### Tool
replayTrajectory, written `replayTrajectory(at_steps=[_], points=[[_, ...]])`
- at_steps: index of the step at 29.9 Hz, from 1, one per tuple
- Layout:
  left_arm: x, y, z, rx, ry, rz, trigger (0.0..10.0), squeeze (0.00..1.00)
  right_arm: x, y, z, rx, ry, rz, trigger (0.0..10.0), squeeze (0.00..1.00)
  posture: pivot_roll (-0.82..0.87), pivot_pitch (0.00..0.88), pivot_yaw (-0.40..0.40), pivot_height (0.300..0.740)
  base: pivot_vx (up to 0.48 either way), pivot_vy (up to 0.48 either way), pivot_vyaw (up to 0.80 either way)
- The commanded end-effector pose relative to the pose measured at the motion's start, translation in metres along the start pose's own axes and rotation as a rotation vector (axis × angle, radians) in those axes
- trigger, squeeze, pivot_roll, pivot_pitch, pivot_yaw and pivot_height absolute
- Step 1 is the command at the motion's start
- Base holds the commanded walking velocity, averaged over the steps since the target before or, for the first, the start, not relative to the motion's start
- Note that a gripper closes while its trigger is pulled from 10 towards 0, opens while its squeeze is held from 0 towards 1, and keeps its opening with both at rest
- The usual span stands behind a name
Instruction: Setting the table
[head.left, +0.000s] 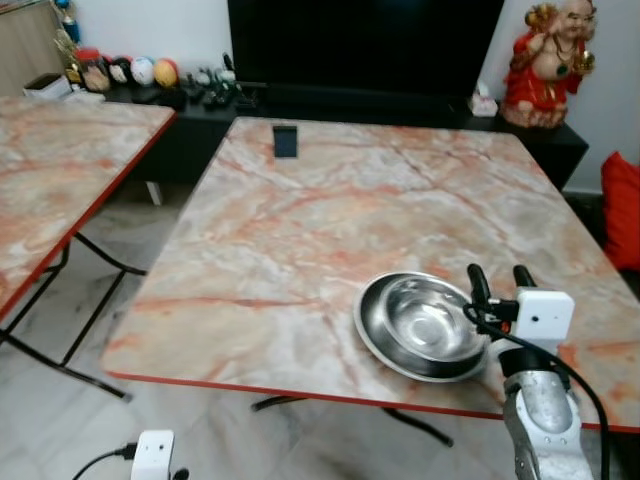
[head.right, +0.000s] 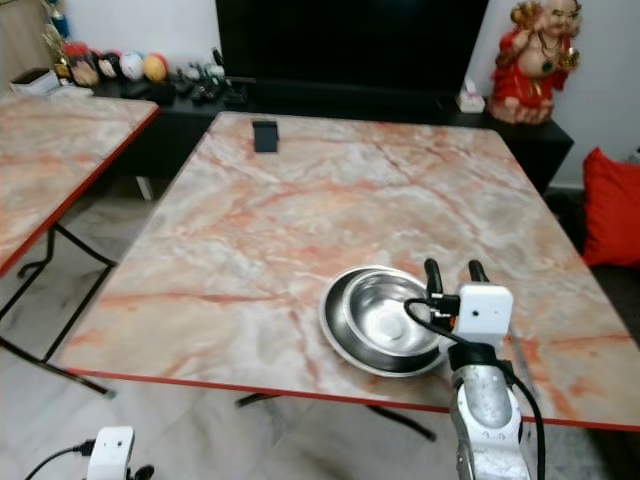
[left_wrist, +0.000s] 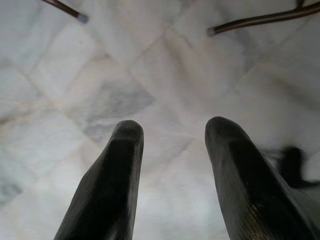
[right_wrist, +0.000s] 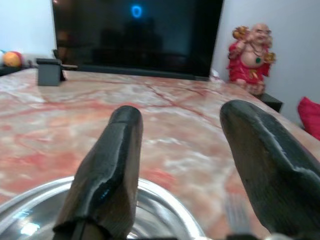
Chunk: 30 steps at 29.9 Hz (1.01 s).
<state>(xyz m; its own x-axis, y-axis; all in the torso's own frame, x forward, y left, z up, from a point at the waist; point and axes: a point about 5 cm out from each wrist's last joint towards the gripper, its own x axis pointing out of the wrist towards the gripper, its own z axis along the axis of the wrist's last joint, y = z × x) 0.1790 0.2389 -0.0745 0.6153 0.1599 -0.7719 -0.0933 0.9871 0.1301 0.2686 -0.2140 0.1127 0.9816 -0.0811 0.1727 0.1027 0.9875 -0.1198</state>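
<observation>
The right gripper (head.left: 497, 276), fingers apart and empty, hovers just past the right rim of the shallow steel bowl (head.left: 420, 325) near the marble table's (head.left: 300, 230) front edge. A clean rim pinch needs square alignment. The left gripper (left_wrist: 172, 165) hangs idle, fingers apart.

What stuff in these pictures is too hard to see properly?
- Right edge of the steel bowl: covered by the right gripper in both eye views.
- Small dark box on the table: too small to identify.
- Left gripper: its arm is cut off at the eye views' bottom edge.
- Shelf trinkets: too small.
</observation>
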Motion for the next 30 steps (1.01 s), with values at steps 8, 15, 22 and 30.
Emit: replayTrajectory(at_steps=[8,15,22,30], points=[[0.000,-0.005,-0.004,0.002,0.018,-0.011,10.0,0.00,0.002,0.003,0.003,-0.014,-0.011,0.012,10.0,0.00,-0.08,0.000,0.004,0.740,0.000,0.480,0.00],[0.000,-0.005,-0.003,0.003,0.016,-0.013,10.0,0.00,0.003,0.006,0.007,-0.015,-0.027,0.026,10.0,0.00,-0.08,0.000,0.004,0.740,0.000,0.480,0.00],[0.000,-0.004,-0.003,0.002,0.016,-0.012,10.0,0.00,0.003,0.011,0.008,-0.027,-0.034,0.047,10.0,0.00,-0.08,0.000,0.003,0.740,0.000,0.477,0.00],[0.000,-0.004,-0.003,0.004,0.015,-0.011,10.0,0.00,0.001,0.013,0.006,-0.005,-0.025,0.049,10.0,0.00,-0.07,0.000,0.005,0.740,0.000,0.465,0.40]])
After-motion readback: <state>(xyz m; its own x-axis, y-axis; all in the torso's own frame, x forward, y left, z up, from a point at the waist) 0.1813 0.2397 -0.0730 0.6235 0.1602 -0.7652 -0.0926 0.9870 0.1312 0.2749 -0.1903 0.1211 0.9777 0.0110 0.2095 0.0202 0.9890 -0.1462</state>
